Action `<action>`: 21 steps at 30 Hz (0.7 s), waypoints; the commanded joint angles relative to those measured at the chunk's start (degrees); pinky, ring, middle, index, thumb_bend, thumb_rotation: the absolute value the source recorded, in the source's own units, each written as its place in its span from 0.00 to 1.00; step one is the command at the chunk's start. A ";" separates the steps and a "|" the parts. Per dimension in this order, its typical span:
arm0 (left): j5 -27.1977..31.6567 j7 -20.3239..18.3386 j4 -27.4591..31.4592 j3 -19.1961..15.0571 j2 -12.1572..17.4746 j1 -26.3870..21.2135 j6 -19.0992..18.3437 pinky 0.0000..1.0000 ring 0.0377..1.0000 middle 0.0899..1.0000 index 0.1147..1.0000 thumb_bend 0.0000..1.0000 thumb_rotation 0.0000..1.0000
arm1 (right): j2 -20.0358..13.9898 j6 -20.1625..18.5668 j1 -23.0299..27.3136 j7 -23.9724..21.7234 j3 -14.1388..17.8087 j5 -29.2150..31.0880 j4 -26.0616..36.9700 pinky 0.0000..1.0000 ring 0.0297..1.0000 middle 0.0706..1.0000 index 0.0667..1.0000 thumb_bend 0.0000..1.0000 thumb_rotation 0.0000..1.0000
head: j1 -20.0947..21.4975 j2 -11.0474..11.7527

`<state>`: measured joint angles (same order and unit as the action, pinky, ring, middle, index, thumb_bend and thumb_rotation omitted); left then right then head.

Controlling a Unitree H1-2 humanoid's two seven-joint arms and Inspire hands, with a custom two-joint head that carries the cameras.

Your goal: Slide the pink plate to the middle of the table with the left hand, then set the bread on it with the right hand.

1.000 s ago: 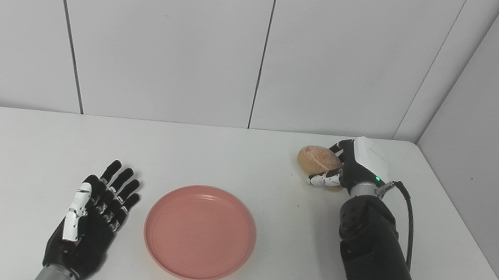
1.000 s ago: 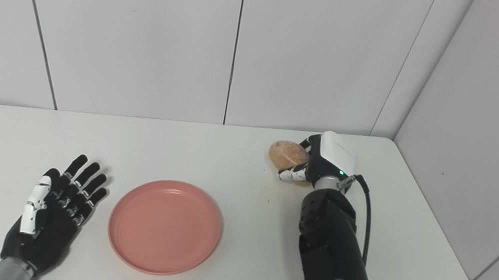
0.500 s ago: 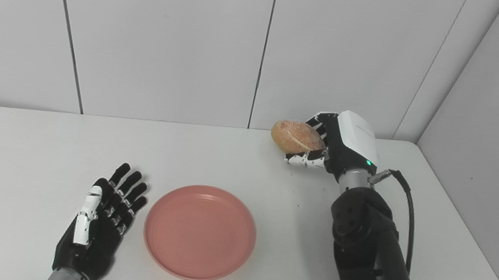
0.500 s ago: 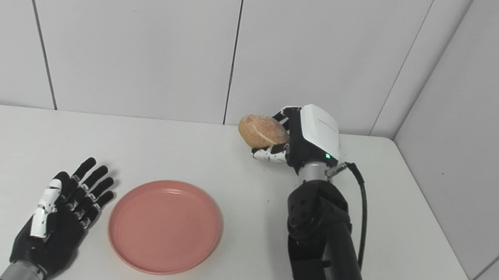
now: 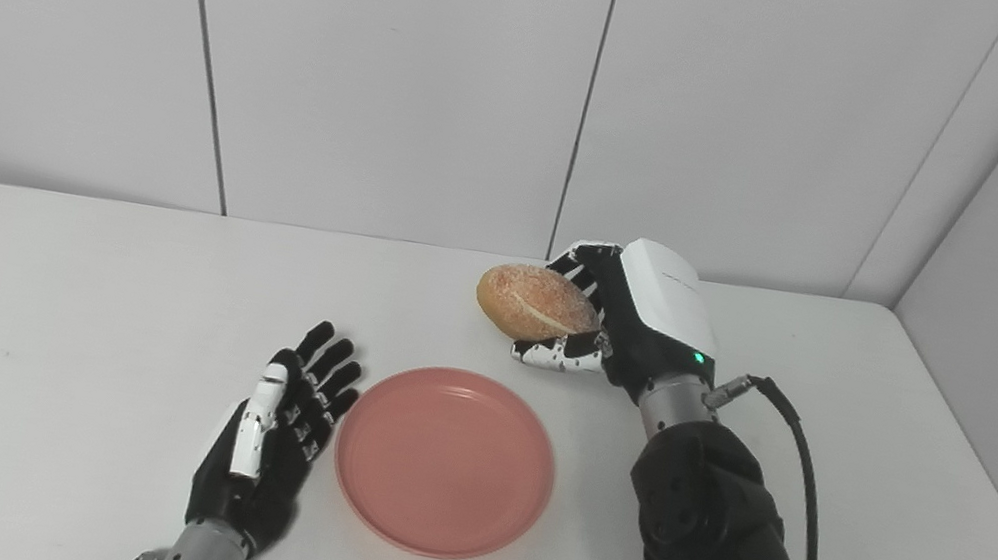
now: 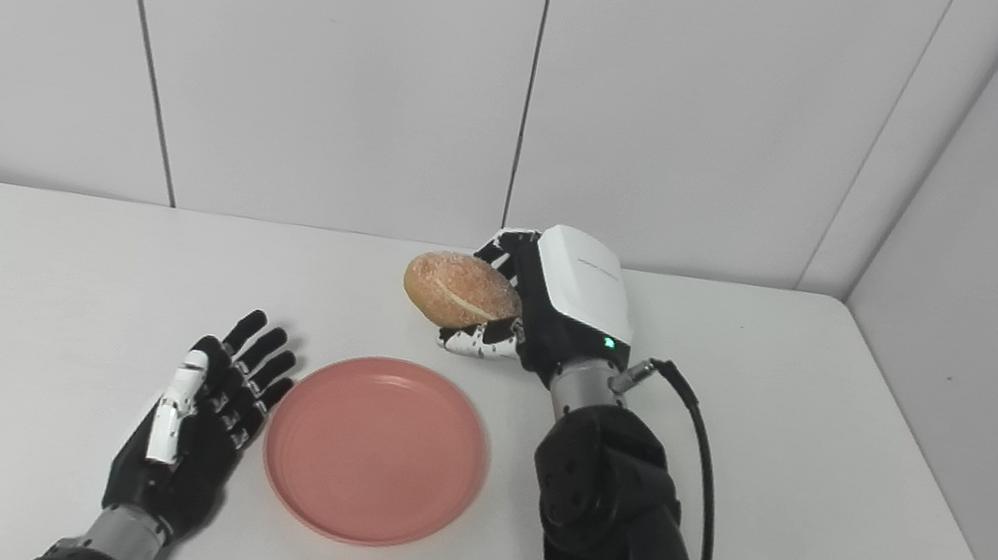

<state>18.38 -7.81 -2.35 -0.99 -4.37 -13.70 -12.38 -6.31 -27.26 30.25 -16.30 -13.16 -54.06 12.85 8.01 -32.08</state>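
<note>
The pink plate (image 5: 445, 461) lies flat near the middle of the white table (image 5: 50, 296), with nothing on it. My left hand (image 5: 274, 440) lies open on the table just left of the plate's rim, fingers stretched and pointing away from me. A round brown bread roll (image 5: 538, 304) with a pale split hangs in the air behind the plate's far right edge. My right hand (image 5: 625, 316) is shut on the roll, thumb under it and fingers curled behind it. In the right eye view the roll (image 6: 461, 291) sits clearly above the table surface.
White wall panels close the table at the back and on the right. A black cable (image 5: 803, 493) loops off my right forearm (image 5: 717, 550). The table's right edge runs close to the side wall.
My right hand has lifted the bread off the table and carried it left and nearer, toward the plate. The camera has turned, shifting the whole picture right. My left hand stays open beside the plate.
</note>
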 commanded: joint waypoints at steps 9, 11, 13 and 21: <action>-4.87 3.53 1.45 2.57 -2.41 1.80 -1.27 0.95 0.94 0.94 0.92 0.38 1.00 | -0.04 1.67 -0.14 0.36 -4.37 -2.28 1.45 0.26 0.34 0.43 0.46 0.50 0.14 | -5.40 -0.52; -5.42 3.95 1.47 2.86 -2.79 1.77 -1.10 0.95 0.94 0.94 0.92 0.38 1.00 | -0.10 1.65 -0.44 0.31 -4.90 -2.26 1.27 0.26 0.33 0.42 0.46 0.50 0.14 | -6.26 -0.67; -6.10 4.33 1.47 3.09 -3.11 1.73 -0.91 0.95 0.94 0.94 0.92 0.38 1.00 | -0.11 1.74 -0.87 0.22 -5.37 -2.00 1.21 0.25 0.33 0.41 0.46 0.50 0.14 | -7.10 -0.79; -7.46 5.69 1.90 3.64 -4.19 1.76 -1.07 0.93 0.92 0.93 0.91 0.37 1.00 | -0.01 1.89 -3.06 -0.26 -7.91 -2.21 1.08 0.25 0.32 0.39 0.45 0.50 0.14 | -8.75 -1.46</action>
<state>11.24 -2.81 -0.72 2.19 -7.41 -12.80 -12.40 -6.31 -27.13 25.63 -17.30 -21.23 -55.68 12.72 -0.70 -33.48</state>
